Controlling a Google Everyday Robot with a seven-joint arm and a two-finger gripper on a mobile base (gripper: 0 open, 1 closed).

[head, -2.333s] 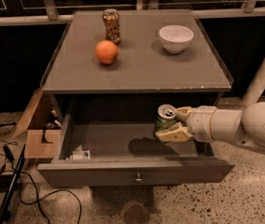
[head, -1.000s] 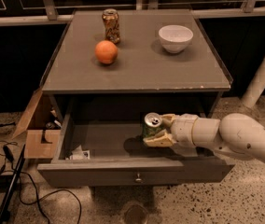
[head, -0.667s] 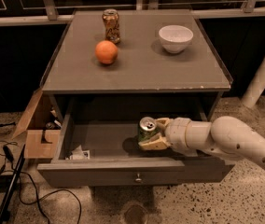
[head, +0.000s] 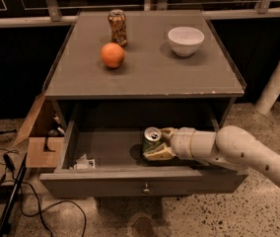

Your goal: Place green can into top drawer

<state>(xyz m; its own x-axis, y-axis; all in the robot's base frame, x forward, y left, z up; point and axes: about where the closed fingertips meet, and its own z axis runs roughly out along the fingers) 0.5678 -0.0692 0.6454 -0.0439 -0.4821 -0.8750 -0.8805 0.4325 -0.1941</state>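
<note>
The top drawer (head: pixel 145 179) of the grey cabinet stands pulled out, with its small round knob (head: pixel 146 187) at the centre of the front panel. The green can (head: pixel 151 140) is upright inside the drawer, near its middle, low over or on the floor; I cannot tell which. My gripper (head: pixel 158 144) reaches in from the right on a white arm and is shut on the green can, one pale finger behind it and one in front of its right side.
On the cabinet top (head: pixel 145 78) stand a brown-gold can (head: pixel 117 27), an orange (head: pixel 112 55) and a white bowl (head: pixel 185 40). A small packet (head: pixel 84 163) lies in the drawer's front left corner. An open cardboard box (head: pixel 39 139) and cables (head: pixel 2 167) lie on the floor at left.
My gripper has carried the green can leftward and lower inside the drawer, from its right side toward the middle.
</note>
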